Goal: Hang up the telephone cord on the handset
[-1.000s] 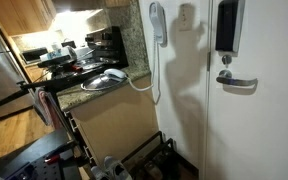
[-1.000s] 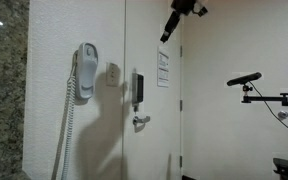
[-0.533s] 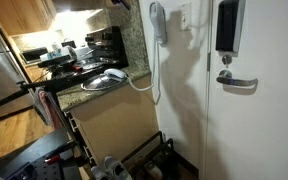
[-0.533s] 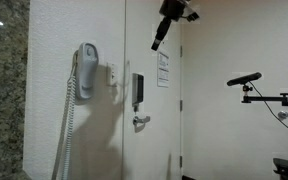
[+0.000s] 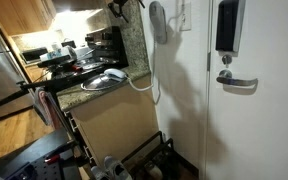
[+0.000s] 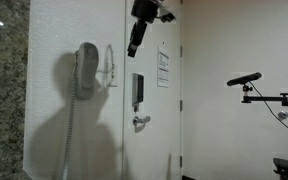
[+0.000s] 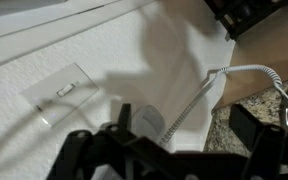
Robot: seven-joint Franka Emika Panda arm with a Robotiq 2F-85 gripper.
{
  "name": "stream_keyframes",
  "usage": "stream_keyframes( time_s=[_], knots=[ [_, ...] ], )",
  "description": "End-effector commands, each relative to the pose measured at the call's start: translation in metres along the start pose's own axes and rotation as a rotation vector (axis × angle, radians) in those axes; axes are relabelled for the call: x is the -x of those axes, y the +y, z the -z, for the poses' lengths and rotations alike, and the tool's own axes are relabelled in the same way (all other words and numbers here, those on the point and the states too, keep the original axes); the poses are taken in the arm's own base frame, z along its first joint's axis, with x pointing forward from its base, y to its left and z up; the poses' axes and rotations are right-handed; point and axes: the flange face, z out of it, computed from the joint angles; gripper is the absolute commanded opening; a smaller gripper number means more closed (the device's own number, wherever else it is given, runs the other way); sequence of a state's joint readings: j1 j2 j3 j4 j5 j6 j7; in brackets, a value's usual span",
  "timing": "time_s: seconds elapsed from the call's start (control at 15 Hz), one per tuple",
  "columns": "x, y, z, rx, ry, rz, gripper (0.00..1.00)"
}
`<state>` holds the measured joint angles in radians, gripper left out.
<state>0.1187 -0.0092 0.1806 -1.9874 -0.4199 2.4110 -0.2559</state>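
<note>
- Gripper (image 6: 134,45): fingers spread wide, empty, in free air close to the wall.
- Handset (image 6: 86,70): beyond and slightly below it, upright on the wall.
- Telephone cord (image 6: 68,125): droops slack from the handset's lower end, well below the gripper; evidently not yet hung.
- Switch plate (image 6: 111,68): to one side of the handset, liable to be brushed.
- Black box (image 6: 137,91): directly beneath.
- Granite panel (image 6: 4,100): beside the handset, limiting room there.

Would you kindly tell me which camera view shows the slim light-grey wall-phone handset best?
An exterior view shows the handset best, whole and unobstructed. In an exterior view it is small and near the top edge. The wrist view catches only a blurred rounded end.
</note>
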Motion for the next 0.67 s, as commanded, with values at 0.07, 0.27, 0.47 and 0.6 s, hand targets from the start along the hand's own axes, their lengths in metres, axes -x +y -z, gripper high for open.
stream_keyframes(
  time_s=[0.07,0.27,0.47,0.6],
  knots=[
    [-0.035,0.008,-0.029,-0.111,0.042,0.035,1.0],
    [-0.043,0.014,-0.047,-0.259,0.123,-0.036,1.0],
    [-0.047,0.018,-0.059,-0.389,0.174,-0.092,1.0],
    [-0.045,0.021,-0.063,-0.389,0.156,-0.105,1.0]
  ],
)
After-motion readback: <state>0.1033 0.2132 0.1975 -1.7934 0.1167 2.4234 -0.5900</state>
